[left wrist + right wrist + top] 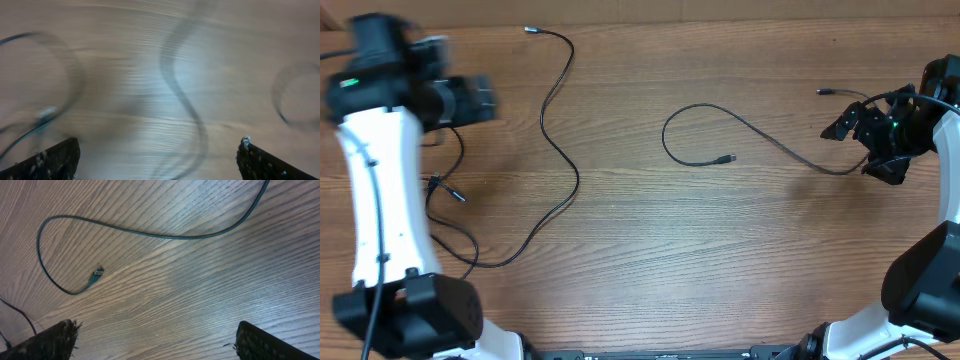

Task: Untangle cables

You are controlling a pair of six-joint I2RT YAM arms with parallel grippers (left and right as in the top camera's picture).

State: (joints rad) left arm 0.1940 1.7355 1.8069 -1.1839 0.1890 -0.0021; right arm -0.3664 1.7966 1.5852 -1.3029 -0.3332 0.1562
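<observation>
Thin black silver-tipped cables [578, 180] lie on a brown wooden table [650, 250] between left tool [159, 145] and right tool [156, 326], both spread wide, empty.

Left thin black cord [578, 180]: I see one wavy strand, crossing another cord.
Centre thin black cord [705, 105]: open loop, plug tip inside.

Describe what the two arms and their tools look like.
The left arm: white shell, black joints, a thin black wire along it, a green light near the wrist. The right arm: the same white and black, also with a green light. The left tool and right tool have flat black fingers flecked with pale specks.
</observation>
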